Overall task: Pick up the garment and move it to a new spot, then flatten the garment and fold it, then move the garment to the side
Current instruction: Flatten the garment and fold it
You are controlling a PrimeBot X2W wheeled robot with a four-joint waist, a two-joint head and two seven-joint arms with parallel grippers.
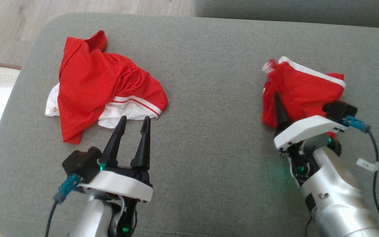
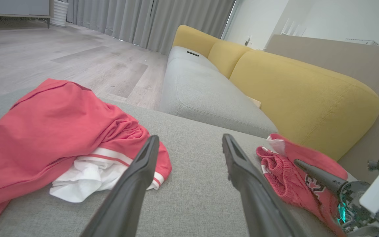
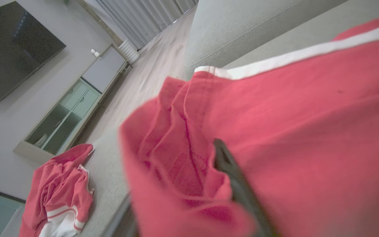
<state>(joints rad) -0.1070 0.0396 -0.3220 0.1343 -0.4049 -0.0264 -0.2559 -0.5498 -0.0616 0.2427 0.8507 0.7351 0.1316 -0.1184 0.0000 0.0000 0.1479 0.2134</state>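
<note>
The left gripper (image 1: 135, 118) sits low over the grey cushion (image 1: 209, 131), spread wide open with nothing in it. A crumpled red-and-white shirt (image 1: 94, 85) lies just ahead of its tips and off to its left, and the tips reach the shirt's white hem. Well off to its right, the right gripper (image 1: 278, 108) is pushed into the garment (image 1: 303, 92), red with a white band, bunched on the cushion. One dark finger (image 3: 235, 184) lies across the red cloth. Folds hide the tip of the other. This gripper is more than half open, but I cannot tell whether it grips the cloth. The garment's far corner is blurred.
</note>
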